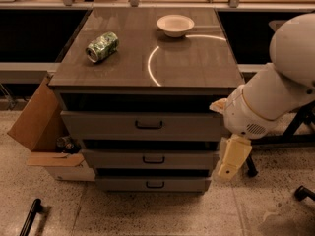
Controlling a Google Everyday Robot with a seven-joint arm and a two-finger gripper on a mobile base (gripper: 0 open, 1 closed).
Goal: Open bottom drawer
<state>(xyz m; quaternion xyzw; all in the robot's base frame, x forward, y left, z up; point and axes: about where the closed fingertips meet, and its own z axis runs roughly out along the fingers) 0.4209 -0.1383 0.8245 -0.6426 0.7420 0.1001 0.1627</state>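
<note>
Camera view looks down on a grey cabinet (pixel 197 63) that fills the middle of the scene, its flat top carrying a bright curved reflection. A white robot arm (pixel 275 92) comes in from 3 o'clock and bends down along the cabinet's right side. An open cardboard box (pixel 34 117) leans against the cabinet at 9 o'clock. Three drawer fronts are stacked below the top: the top drawer (pixel 108 125) is the widest, the middle drawer (pixel 113 159) sits under it, and the bottom drawer (pixel 123 184) lies lowest, at 6 o'clock, just above the speckled floor. The cream gripper (pixel 229 170) hangs pointing down at about 4 o'clock, just beside the cabinet's right edge, level with the middle and bottom drawers; whether it is open or closed cannot be told. A white bowl (pixel 175 25) sits at 12 o'clock on the top, and a green can (pixel 102 46) lies on its side at 10 o'clock. A small black handle (pixel 155 185) marks the bottom drawer's centre, well apart from the gripper.
</note>
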